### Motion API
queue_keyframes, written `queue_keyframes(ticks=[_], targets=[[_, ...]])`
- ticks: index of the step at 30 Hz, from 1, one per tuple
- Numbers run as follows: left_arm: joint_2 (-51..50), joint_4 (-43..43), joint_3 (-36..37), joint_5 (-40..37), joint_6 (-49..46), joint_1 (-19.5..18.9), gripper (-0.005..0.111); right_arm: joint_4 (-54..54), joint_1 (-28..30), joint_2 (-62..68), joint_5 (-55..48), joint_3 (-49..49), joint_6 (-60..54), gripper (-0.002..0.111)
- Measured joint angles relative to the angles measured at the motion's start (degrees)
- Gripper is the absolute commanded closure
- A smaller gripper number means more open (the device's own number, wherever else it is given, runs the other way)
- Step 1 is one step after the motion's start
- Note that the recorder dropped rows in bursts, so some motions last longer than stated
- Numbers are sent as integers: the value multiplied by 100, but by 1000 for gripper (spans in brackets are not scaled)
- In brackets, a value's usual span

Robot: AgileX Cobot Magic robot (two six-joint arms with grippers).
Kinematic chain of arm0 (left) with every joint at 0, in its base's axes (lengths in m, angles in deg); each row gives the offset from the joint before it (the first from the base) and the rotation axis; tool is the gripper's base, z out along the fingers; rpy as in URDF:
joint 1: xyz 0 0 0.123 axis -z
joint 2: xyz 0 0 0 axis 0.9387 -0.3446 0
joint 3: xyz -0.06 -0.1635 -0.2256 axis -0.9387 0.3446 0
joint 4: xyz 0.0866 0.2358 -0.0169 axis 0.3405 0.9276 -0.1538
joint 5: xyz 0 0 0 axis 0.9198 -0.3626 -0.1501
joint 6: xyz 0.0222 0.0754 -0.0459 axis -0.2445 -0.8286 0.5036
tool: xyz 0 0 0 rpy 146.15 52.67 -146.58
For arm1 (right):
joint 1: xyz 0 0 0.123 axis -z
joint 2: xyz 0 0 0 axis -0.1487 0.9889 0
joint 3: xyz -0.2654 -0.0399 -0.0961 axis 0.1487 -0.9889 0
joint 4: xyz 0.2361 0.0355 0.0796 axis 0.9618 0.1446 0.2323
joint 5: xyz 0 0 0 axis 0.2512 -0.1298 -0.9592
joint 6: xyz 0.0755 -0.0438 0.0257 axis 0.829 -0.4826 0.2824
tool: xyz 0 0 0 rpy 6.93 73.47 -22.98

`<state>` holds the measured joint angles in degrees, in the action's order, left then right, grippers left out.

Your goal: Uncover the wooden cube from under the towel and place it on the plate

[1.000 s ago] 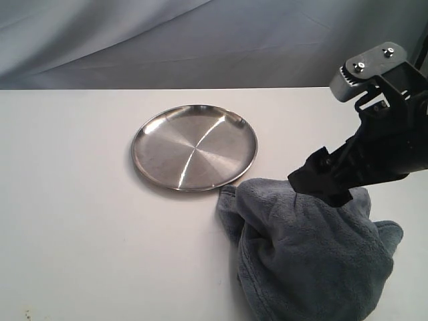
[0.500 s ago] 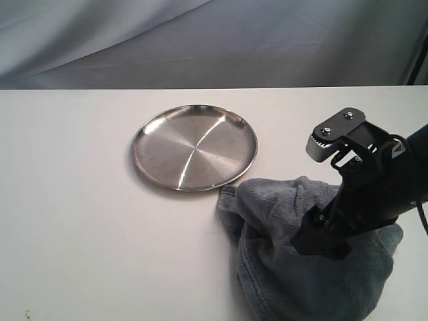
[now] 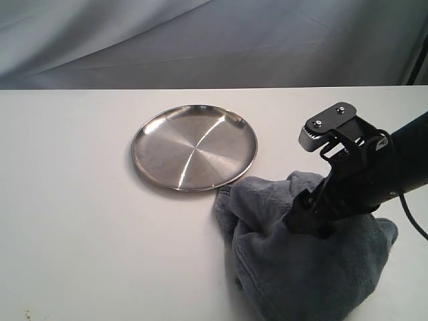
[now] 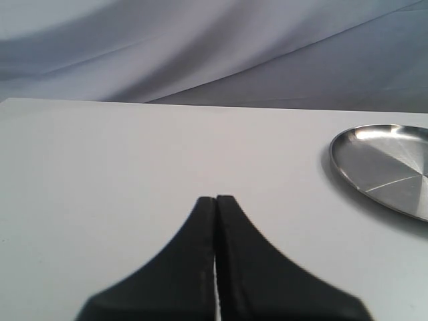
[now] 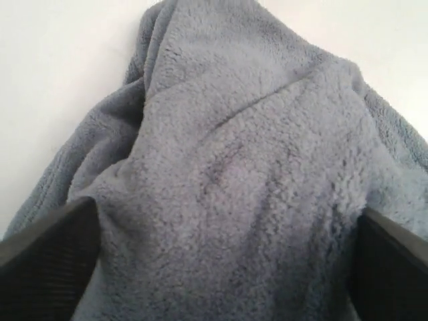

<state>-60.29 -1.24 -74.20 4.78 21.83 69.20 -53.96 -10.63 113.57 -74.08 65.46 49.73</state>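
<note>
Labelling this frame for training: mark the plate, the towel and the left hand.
plate (image 3: 194, 147), exterior view, bare middle of the dish.
towel (image 3: 301, 274), exterior view, near fold of the cloth.
left hand (image 4: 215, 200), left wrist view, where the closed fingertips meet.

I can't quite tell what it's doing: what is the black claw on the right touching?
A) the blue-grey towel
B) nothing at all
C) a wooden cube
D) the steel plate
A: the right gripper is pressed into the towel, its fingers spread either side of a fold, away from the plate.
</note>
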Motion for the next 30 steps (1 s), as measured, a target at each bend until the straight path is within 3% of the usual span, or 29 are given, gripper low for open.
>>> queue_keyframes(ticks=[4,6,30], targets=[[0,0,0,0,0,0,107,278,0,13,-57,0,0,99],[0,0,0,0,0,0,107,389,0,23,-159,0,10,108],[0,0,0,0,0,0,107,440,-10,-1108,-772,797,21,108]])
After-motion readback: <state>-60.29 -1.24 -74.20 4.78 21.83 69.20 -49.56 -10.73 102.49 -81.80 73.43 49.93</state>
